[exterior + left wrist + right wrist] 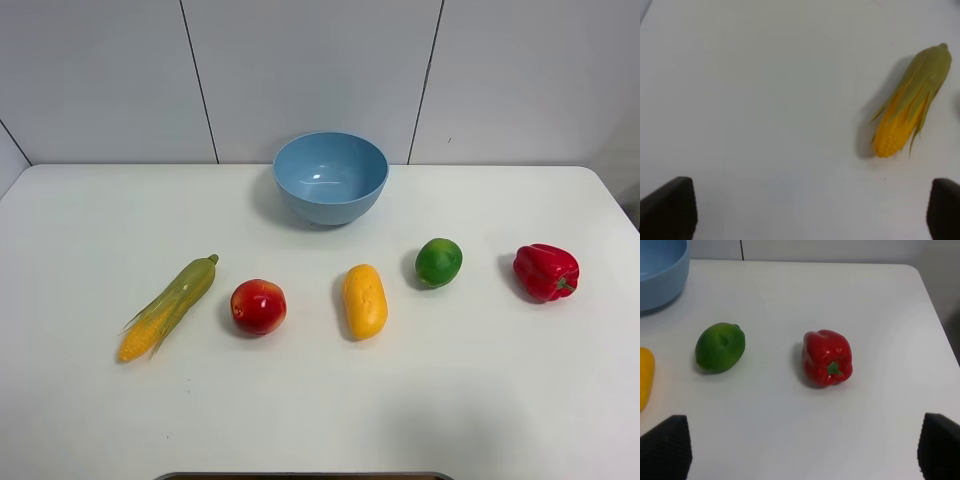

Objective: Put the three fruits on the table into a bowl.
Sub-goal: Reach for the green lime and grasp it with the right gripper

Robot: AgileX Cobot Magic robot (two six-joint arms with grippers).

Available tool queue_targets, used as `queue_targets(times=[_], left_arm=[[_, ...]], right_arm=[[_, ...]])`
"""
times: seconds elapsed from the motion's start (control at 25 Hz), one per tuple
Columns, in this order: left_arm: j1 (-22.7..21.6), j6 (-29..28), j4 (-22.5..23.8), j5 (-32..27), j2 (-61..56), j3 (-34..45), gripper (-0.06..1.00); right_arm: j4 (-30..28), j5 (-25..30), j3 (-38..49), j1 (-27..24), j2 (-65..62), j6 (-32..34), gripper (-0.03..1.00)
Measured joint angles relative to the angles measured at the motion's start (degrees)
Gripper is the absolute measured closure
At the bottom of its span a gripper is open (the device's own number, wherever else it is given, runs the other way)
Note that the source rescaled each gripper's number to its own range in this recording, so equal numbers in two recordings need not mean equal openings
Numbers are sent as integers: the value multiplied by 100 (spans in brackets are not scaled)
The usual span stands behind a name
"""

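Left pincer (805, 212) and right pincer (802, 447) gape wide, holding nothing; on my counter (100, 220) I see corn (170, 306), apple (258, 306), mango (365, 301), lime (439, 262), pepper (545, 271) in a row, bowl (300, 205) behind.

A pale grey panelled wall (320, 60) rises just behind the far edge of the white table (320, 420), its panels parted by thin dark seams (199, 80). The tabletop's far corners are rounded. The light is soft and even. A dark strip (300, 476) lies along the middle of the near edge.
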State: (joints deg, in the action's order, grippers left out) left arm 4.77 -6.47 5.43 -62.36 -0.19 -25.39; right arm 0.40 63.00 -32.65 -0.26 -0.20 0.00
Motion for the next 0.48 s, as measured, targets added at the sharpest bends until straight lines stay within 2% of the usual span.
queue_targets(times=[0.2,0.48], left_arm=[[0,0,0,0,0,0,18],[0,0,0,0,0,0,18]], right_arm=[[0,1,-274,0,197,238,19],[0,-11,-1107,0,1617,626,19]])
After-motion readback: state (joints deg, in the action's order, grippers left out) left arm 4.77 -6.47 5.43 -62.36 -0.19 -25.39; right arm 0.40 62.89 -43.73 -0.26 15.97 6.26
